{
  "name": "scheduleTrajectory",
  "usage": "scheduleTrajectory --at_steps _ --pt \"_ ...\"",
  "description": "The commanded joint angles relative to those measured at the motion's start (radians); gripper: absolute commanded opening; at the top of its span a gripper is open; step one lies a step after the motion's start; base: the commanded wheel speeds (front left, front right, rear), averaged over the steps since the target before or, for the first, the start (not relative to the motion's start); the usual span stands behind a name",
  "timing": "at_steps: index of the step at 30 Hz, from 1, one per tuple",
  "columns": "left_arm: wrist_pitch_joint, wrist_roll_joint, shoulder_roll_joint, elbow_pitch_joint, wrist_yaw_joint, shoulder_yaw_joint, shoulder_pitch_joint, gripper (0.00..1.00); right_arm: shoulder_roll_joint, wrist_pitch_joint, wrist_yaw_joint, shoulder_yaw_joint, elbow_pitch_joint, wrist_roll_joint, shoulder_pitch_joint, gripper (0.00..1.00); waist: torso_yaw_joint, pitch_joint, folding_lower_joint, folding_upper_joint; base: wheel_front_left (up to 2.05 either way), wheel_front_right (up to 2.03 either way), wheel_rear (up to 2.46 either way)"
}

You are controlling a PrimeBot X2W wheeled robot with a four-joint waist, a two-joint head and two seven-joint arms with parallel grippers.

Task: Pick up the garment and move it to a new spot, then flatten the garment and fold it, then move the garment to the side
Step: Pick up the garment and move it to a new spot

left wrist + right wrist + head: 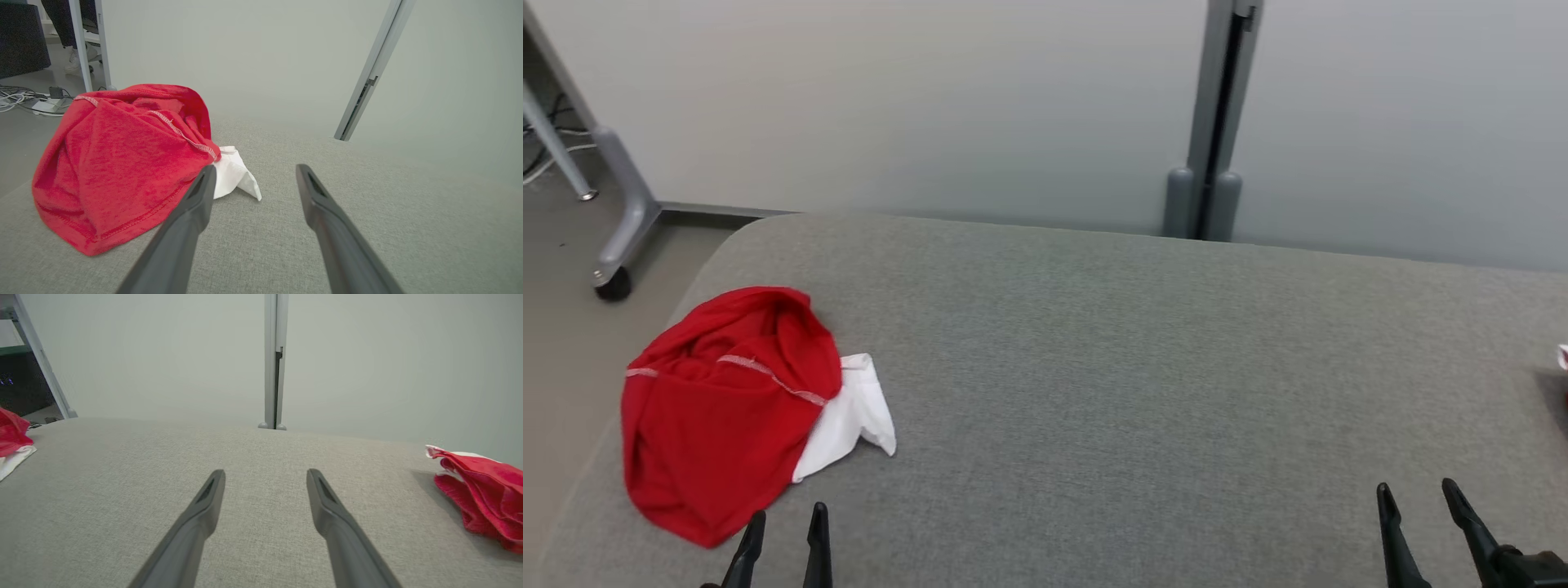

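There are two claws over the grey worktop. The left claw and the right claw are both spread wide and hold nothing. There are two red and white bundles. The garment lies crumpled at the worktop's left end, just beside the left claw. The other bundle sits at the right edge.

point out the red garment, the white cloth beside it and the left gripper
red garment (719,408), head view, middle of the red fabric
white cloth (854,408), head view, its flat middle
left gripper (789,509), head view, midway between fingertips
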Motion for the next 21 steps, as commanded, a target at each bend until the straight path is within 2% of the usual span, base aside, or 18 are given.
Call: scheduleTrajectory --at_steps 1,5,10,16,21 --pt "0.000 0.004 0.004 -0.003 0.004 0.008 0.011 1.00 -0.003 -0.005 0.000 0.005 0.001 0.009 0.001 1.00 0.083 -0.014 0.0000 -0.0001 0.00 0.00 0.00" --pt "0.000 0.002 0.004 -0.014 0.007 0.036 0.043 1.00 -0.003 -0.005 0.000 0.034 0.009 0.019 -0.006 1.00 0.157 -0.024 0.0000 -0.0001 0.00 0.00 0.00" --pt "0.000 -0.008 0.004 -0.034 0.007 0.073 0.060 1.00 -0.003 -0.005 0.000 0.052 0.015 0.028 -0.008 1.00 0.200 -0.025 0.0000 -0.0001 0.00 0.00 0.00" --pt "0.000 -0.016 0.005 -0.032 -0.003 0.107 0.000 1.00 -0.003 -0.005 0.000 0.066 0.018 0.017 -0.004 1.00 0.204 0.006 0.0000 -0.0001 0.00 0.00 0.00" --pt "0.015 -0.045 0.045 0.038 -0.019 0.130 -0.149 1.00 -0.038 -0.005 0.000 0.077 -0.002 0.000 -0.051 1.00 0.179 0.122 0.0000 -0.0001 0.00 0.00 0.00"
